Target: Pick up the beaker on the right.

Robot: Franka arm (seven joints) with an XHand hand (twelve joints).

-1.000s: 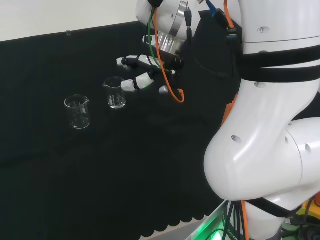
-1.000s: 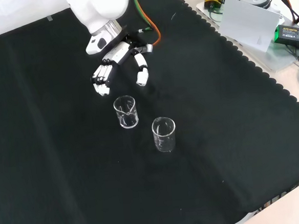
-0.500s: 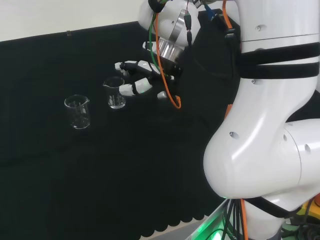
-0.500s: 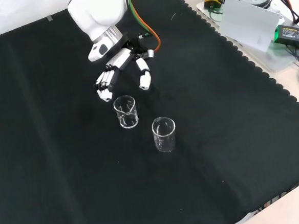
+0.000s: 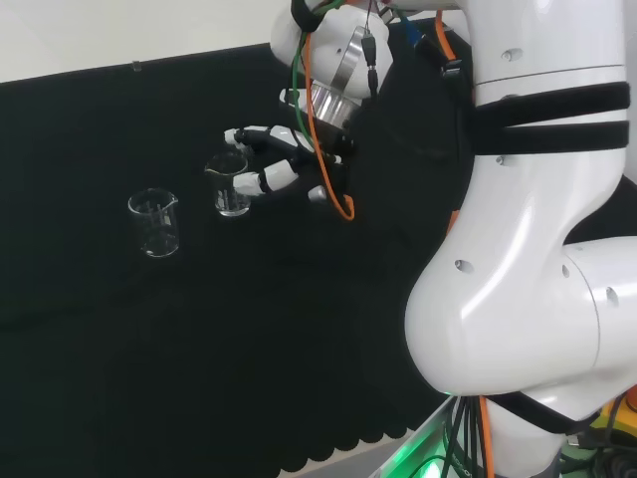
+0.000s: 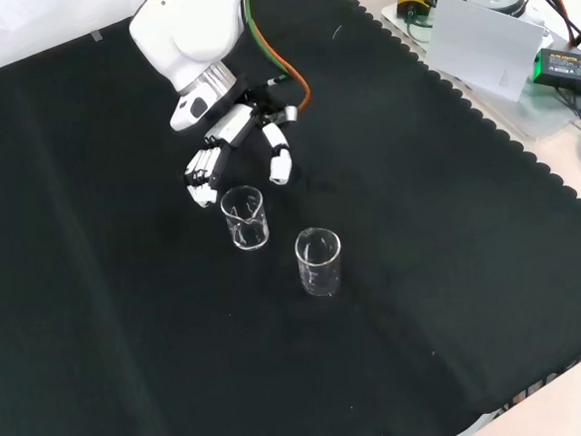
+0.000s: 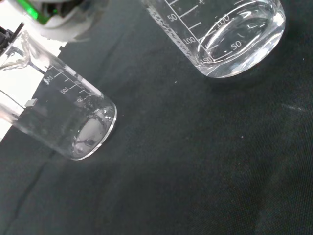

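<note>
Two clear glass beakers stand upright on the black cloth. In the head view the right beaker is beside my hand, and the other beaker stands further left. In the front view the hand hovers just beyond the farther beaker. Its fingers and thumb are spread to either side above the rim, with no contact visible. The second beaker stands closer to the camera. The wrist view shows one beaker close by and another further off. The hand is open and holds nothing.
The arm's big white links take up the right of the head view. Past the cloth's scalloped edge, at the front view's top right, lie a white box and a black adapter with cables.
The hand has come closer to the right beaker, moving left in the head view and downward in the front view. Neither beaker has moved.
</note>
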